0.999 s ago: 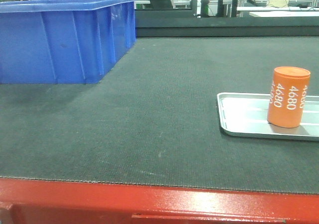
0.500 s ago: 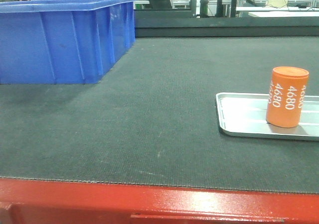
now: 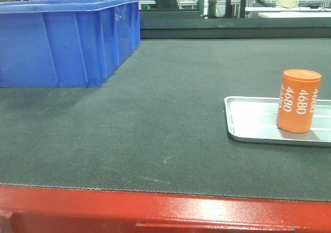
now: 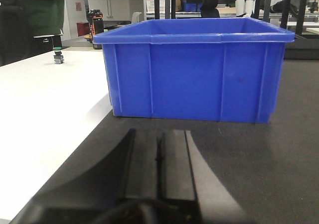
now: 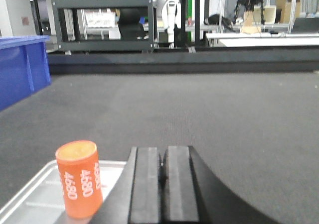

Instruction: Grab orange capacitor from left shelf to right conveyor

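Conveyor: I read the dark grey belt (image 3: 155,114) with the red front edge (image 3: 155,209) as the right conveyor. It fills most of the front view and is bare through the middle, so I have open room from 9 o'clock across to the tray.

Blue bin: the blue bin (image 3: 62,41) sits on the belt at about 10 o'clock in the front view, well apart from the tray. In the left wrist view it stands straight ahead at 12 o'clock, a wall I would have to lift over or swing round.

Tray: a flat silver tray (image 3: 253,121) lies on the belt at 3 o'clock, its right side cut off by the frame. Its low rim is the only edge near the part.

Capacitor: the orange capacitor (image 3: 298,101) stands upright on the tray, "4680" down its side. So the part is over the conveyor already, resting on the tray, not the belt itself. No steel shelf shows on the belt.

Right gripper: the right gripper (image 5: 163,184) has its fingers pressed together with nothing between them. The capacitor (image 5: 79,184) is just beside it at 9 o'clock, apart, not touching.

Left gripper: the left gripper (image 4: 158,169) is likewise clenched and empty, low over the belt and pointing at the bin.

Judgement: placement looks done; my safest exit is straight up at 12 o'clock, clear of the can.
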Robot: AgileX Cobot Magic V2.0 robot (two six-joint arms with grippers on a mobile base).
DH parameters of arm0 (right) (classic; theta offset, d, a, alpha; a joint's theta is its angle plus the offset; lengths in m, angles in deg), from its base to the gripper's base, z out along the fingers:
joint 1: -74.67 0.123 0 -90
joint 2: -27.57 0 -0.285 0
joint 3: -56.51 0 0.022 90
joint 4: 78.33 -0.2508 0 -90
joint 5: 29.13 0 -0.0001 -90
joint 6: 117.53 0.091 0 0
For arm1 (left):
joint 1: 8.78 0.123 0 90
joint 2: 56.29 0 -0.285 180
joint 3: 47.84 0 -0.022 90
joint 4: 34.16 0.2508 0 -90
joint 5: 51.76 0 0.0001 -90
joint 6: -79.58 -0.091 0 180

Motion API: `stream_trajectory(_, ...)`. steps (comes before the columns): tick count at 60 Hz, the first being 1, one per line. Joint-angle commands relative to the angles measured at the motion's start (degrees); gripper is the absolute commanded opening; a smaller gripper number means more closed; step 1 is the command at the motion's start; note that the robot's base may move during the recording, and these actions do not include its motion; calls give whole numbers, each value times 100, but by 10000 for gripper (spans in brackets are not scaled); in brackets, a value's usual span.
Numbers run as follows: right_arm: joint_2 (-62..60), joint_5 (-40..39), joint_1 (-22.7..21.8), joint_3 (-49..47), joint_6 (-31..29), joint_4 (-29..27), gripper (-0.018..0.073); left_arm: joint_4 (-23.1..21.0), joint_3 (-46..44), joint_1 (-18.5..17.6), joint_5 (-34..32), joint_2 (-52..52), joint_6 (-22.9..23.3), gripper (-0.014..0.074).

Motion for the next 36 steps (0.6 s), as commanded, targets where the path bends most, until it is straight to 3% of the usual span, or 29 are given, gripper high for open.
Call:
stream_trajectory(1, -120, -313, 7, -108, 2, 82, 54, -24, 124, -33, -484, 55, 3, -126)
stream_trajectory(36, -120, -865, 7, -108, -11, 102, 54, -24, 124, -33, -484, 55, 3, -126)
